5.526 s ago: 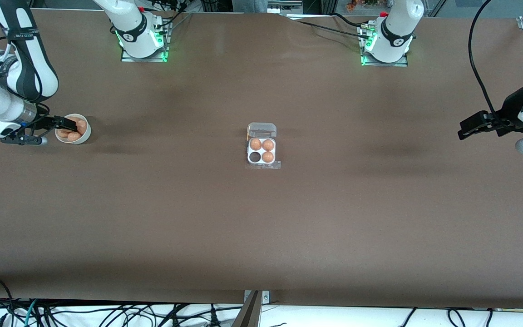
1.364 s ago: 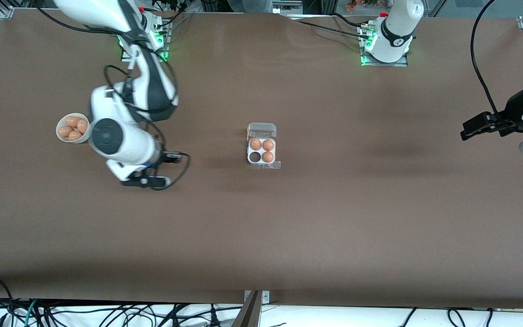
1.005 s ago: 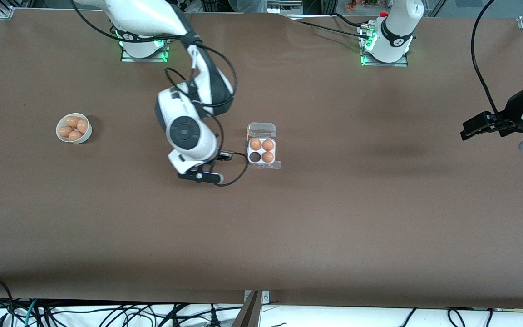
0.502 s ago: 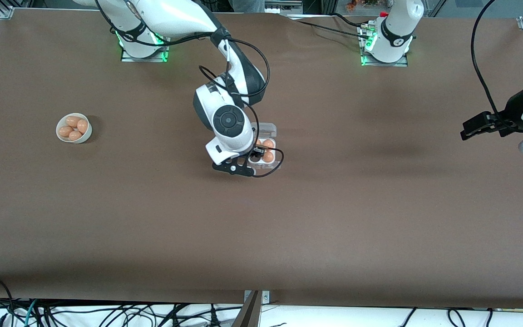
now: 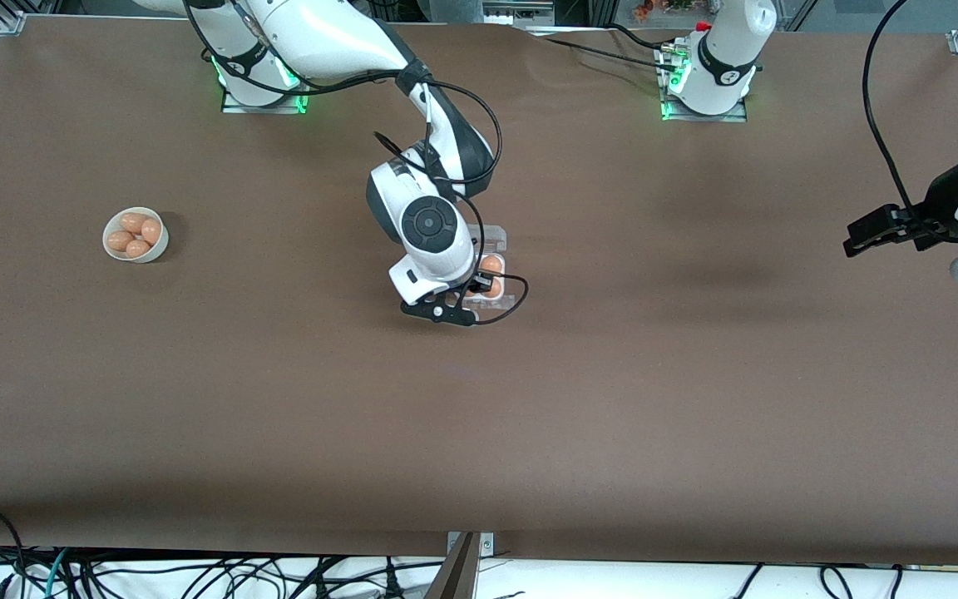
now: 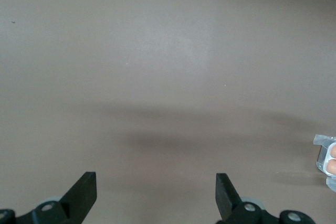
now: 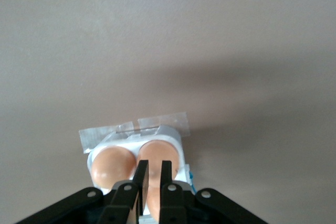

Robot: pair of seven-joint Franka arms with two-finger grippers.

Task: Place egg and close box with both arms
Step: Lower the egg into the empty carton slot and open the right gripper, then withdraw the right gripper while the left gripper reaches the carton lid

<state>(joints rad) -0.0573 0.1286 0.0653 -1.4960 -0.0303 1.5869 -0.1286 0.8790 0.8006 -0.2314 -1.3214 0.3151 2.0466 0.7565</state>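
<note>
The box, a white four-cell tray with its clear lid open, sits mid-table. My right gripper hangs over the tray's cell nearest the front camera at the right arm's end, hiding it. In the right wrist view its fingers are almost together and pinch the top of the egg. The egg shows past the gripper, over the box. Another egg lies beside it in the tray. Two eggs show in the tray in the front view. My left gripper waits open and empty over bare table at the left arm's end.
A round white bowl holding four eggs stands toward the right arm's end of the table. The box's edge also shows in the left wrist view. Cables hang along the table's front edge.
My right arm swung from the bowl across the table to the box. In the last half second it shifted slightly further over the tray. The left arm has not moved.
</note>
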